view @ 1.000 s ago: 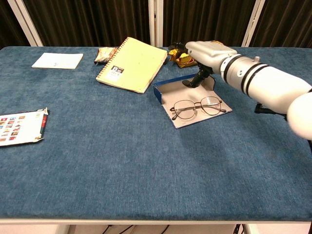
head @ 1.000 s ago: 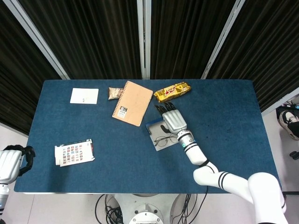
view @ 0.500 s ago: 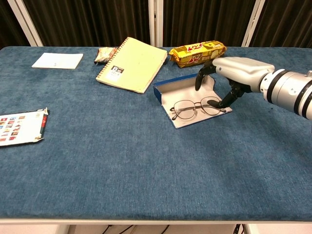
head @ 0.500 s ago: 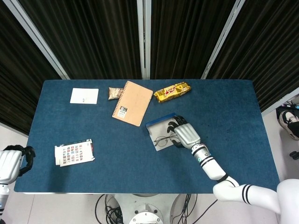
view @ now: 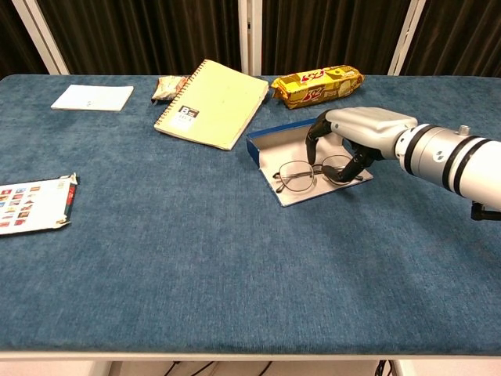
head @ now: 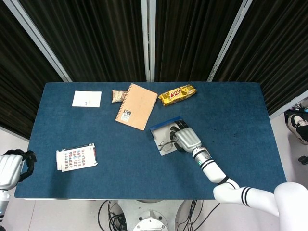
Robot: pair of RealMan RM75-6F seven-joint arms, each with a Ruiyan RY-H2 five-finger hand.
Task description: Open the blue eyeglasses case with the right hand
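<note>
The blue eyeglasses case (head: 165, 123) (view: 273, 139) lies open on the blue table, near the middle, with its grey inside facing up. Thin-rimmed glasses (head: 165, 145) (view: 296, 177) lie flat in it. My right hand (head: 186, 138) (view: 357, 128) arches over the right half of the case. Its dark fingertips (view: 311, 150) point down around the right lens, thumb on the near side. I cannot tell whether they press the glasses. My left hand (head: 12, 166) hangs off the table's left front corner, seen only in the head view, its dark fingers bent.
A tan spiral notebook (head: 136, 106) (view: 213, 103) lies just behind and left of the case, and a yellow snack pack (head: 177, 94) (view: 317, 84) right behind it. Further left are a small snack packet (head: 118, 96), a white card (head: 87, 98) and a colourful booklet (head: 76, 157) (view: 31, 204).
My right hand has drawn back from the far lid edge towards me, then moved left and down over the glasses. The case stays open; the left hand has not moved.
</note>
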